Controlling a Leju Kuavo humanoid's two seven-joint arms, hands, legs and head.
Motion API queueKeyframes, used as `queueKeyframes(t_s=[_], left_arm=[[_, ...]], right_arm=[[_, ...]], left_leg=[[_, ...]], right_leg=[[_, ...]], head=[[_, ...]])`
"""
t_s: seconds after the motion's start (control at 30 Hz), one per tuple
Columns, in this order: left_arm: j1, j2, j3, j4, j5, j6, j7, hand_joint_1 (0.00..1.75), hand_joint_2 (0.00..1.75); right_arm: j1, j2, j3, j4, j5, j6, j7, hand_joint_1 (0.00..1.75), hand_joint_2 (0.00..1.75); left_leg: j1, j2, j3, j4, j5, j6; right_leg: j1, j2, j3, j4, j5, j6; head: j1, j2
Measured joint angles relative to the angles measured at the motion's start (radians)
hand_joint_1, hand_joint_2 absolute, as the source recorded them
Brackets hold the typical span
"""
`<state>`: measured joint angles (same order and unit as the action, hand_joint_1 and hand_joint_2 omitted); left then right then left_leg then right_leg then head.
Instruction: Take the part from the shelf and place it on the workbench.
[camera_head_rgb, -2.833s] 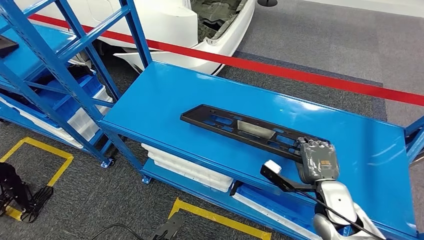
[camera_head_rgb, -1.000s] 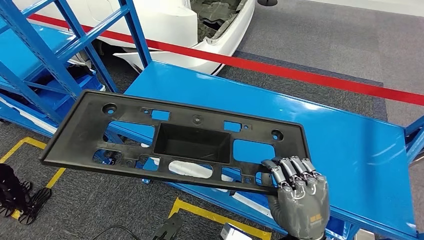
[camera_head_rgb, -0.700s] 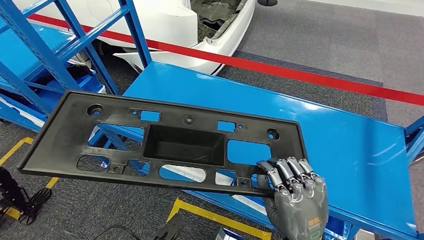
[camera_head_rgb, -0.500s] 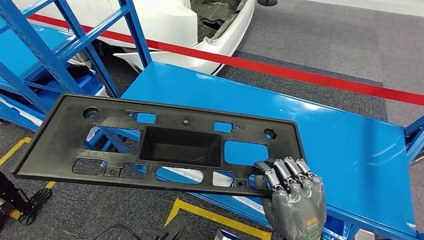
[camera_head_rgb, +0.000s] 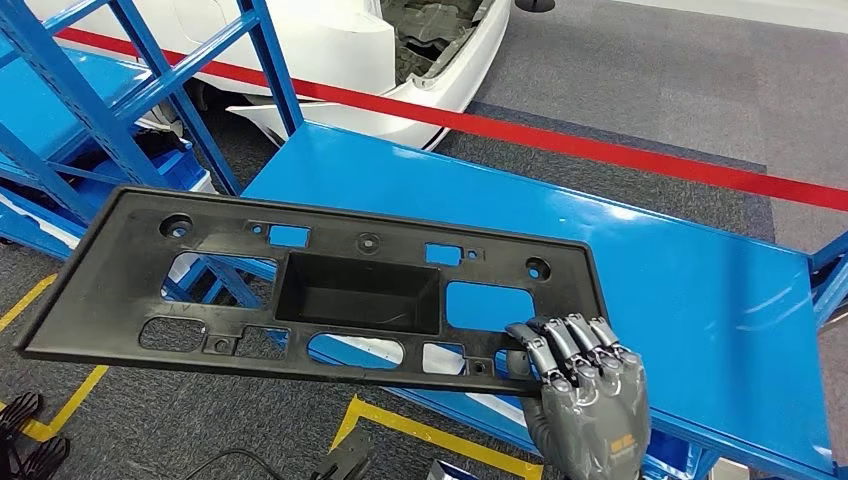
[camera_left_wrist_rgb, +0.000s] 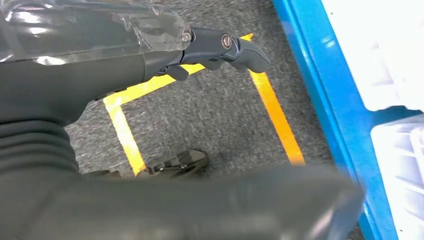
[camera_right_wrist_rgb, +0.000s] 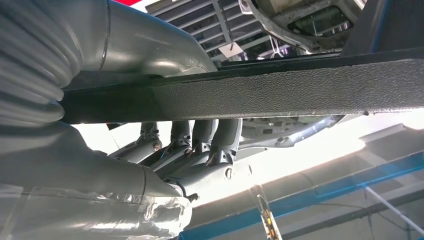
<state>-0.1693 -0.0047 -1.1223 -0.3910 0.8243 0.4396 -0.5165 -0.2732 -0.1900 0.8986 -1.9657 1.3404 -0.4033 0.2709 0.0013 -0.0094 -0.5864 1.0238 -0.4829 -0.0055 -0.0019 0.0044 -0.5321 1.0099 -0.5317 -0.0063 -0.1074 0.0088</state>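
Head view shows the blue shelf (camera_head_rgb: 700, 290), its broad top bare, spreading behind everything else. Held up in the air in front of it is the part (camera_head_rgb: 330, 290), a long black perforated panel with a recessed tray at its middle; its long axis runs side to side, face turned up toward the camera, the free end reaching out to the robot's left. The right hand (camera_head_rgb: 585, 395) grips the part's near right corner, fingers curled over the rim. So the pickup looks done; carrying to the workbench and setting down remain. The left hand (camera_left_wrist_rgb: 220, 47) hangs over the floor, holding nothing, fingers apart.
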Motion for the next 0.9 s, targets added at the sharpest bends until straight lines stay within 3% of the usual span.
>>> queueKeyframes(t_s=[0.27, 0.5, 0.9], left_arm=[[-0.002, 0.0, 0.0, 0.0, -0.014, -0.002, -0.007, 0.0, 1.75], [-0.002, -0.001, 0.002, 0.001, -0.005, 0.121, 0.042, 0.0, 1.75], [0.0, -0.003, 0.002, 0.005, -0.011, 0.143, 0.056, 0.0, 1.75]], right_arm=[[-0.005, 0.002, 0.006, 0.0, -0.016, 0.02, -0.006, 1.75, 1.75], [-0.005, 0.005, 0.01, 0.0, -0.038, 0.023, -0.01, 1.75, 1.75], [-0.004, 0.016, 0.012, 0.0, -0.04, 0.023, -0.009, 1.75, 1.75]], left_leg=[[0.0, 0.0, 0.0, 0.0, 0.0, 0.0], [-0.001, 0.0, 0.0, 0.0, 0.0, 0.0], [-0.01, 0.0, -0.001, 0.007, -0.005, 0.007]], right_leg=[[0.0, 0.0, 0.0, 0.0, 0.0, 0.0], [-0.001, 0.0, 0.0, 0.0, 0.0, 0.0], [-0.007, 0.0, 0.001, -0.001, -0.001, 0.005]], head=[[0.0, 0.0], [0.0, 0.0], [0.0, 0.0]])
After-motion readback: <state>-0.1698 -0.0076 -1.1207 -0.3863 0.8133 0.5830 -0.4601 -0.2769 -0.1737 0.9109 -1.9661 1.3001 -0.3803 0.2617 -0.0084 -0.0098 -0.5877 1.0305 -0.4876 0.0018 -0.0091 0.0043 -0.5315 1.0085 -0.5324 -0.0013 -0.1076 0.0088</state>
